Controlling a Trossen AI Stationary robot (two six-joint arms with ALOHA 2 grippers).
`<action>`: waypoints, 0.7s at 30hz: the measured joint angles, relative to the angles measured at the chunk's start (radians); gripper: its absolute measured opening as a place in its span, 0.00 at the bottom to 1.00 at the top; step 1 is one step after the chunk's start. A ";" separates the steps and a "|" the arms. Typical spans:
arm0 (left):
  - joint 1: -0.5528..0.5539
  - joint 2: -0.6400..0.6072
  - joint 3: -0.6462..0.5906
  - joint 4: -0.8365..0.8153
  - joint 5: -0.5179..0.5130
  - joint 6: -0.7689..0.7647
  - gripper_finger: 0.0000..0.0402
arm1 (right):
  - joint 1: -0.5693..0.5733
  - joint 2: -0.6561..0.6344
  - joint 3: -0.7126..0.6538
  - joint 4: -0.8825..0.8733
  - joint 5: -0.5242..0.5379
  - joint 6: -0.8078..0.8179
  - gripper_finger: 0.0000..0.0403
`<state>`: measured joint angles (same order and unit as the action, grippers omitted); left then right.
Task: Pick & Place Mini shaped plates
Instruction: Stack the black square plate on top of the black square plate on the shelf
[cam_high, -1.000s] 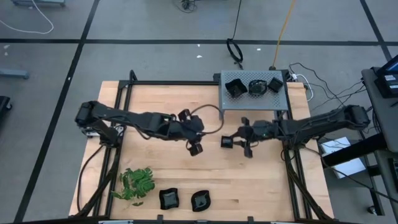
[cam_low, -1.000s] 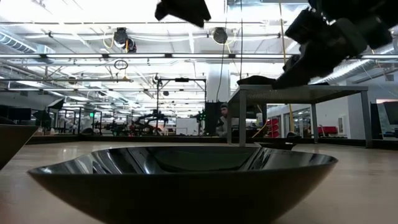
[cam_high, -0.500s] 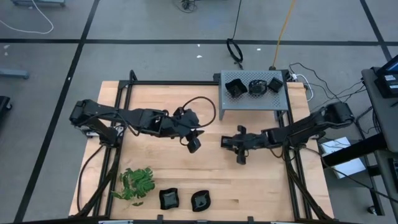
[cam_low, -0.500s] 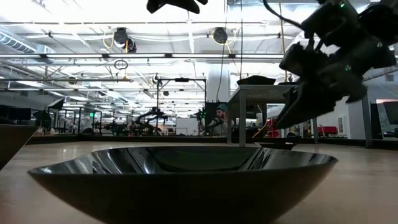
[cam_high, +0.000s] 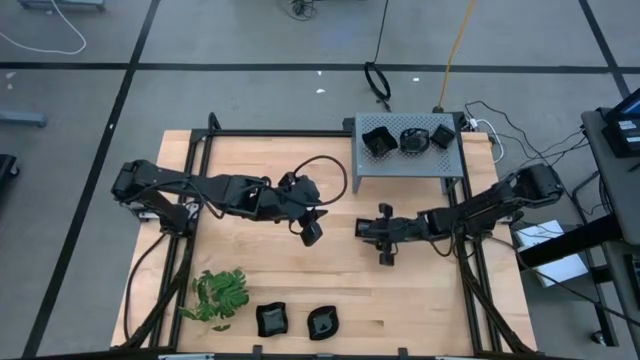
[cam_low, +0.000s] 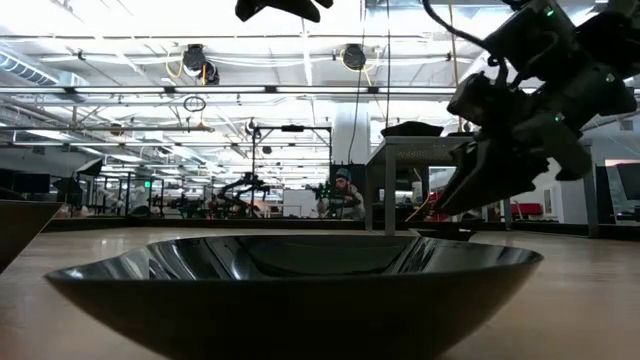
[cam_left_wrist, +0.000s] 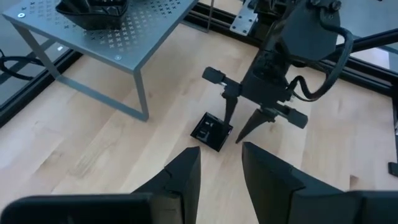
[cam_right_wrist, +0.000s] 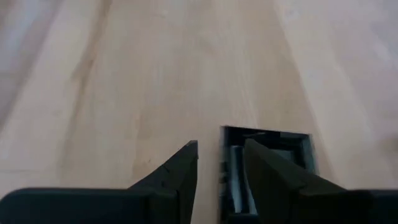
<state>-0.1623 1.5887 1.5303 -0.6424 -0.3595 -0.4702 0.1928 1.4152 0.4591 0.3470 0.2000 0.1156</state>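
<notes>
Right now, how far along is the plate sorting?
Done: three mini plates sit on the grey perforated stand. In hand: the right gripper hovers open beside a small square plate on the table; the left gripper waits mid-table, open and empty. Left: that plate and two plates at the front edge.

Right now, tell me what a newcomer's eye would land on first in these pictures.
The two dark arms meeting over the middle of the wooden table: the right gripper hangs with open fingers just above a small square black plate, the left gripper open close by. Next, the grey metal stand at the back carrying three black plates, and the green sprig beside two plates at the front edge.
</notes>
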 joint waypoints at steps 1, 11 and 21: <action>0.000 0.000 0.000 -0.001 0.000 0.000 0.30 | 0.000 0.007 0.000 0.004 0.011 -0.002 0.29; 0.000 0.000 0.000 -0.016 0.003 0.000 0.30 | -0.001 0.106 0.000 0.025 0.011 0.007 0.29; 0.000 0.000 0.000 -0.016 0.002 0.000 0.30 | -0.001 0.107 0.000 0.022 0.013 -0.004 0.17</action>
<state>-0.1623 1.5887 1.5303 -0.6582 -0.3571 -0.4697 0.1921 1.5219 0.4591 0.3695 0.2131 0.1116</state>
